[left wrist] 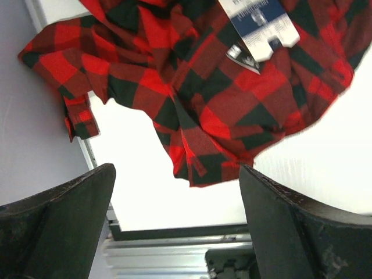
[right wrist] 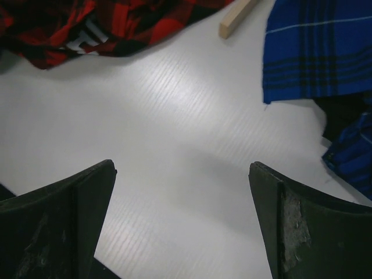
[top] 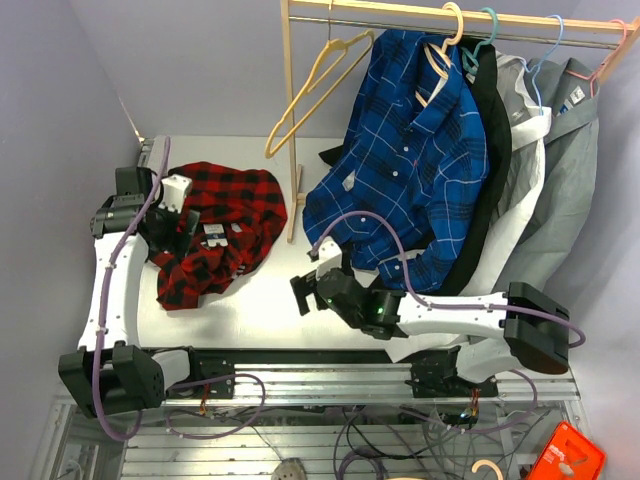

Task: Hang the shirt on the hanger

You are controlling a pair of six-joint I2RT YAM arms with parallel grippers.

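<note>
Fingers point(left wrist: 64, 221) of the left gripper point(top: 188, 222) are spread wide with nothing between them. The right gripper point(top: 308, 283) is just as wide and also empty. Nearest the camera, both arms rise from their bases at the front edge of a white table point(top: 270, 310).

The right gripper hovers low over bare table, just in front of the hem of a blue plaid shirt point(top: 410, 160) that drapes down from the rack onto the table. The left gripper hangs over the left side of the table, directly above the red-and-black plaid shirt point(top: 225, 235). That shirt lies crumpled in a heap, and a white label point(left wrist: 261, 23) shows near its middle. No collar or shoulder can be picked out.

Beyond the heap, a wooden post point(top: 291, 120) stands on the table and carries the rail point(top: 450, 12) across the back. The pale yellow hanger point(top: 271, 146) hangs by its hook at the left end of that rail. It is tilted, empty, and well above and behind the red shirt.

Likely risks:
- A pinch into the bunched cloth may catch several layers or only the hem, so the shirt lifts as a lump.
- The right arm sits close to the blue shirt and could snag it when reaching back.
- A nudge could swing the light hanger, or knock it off the rail.
</note>
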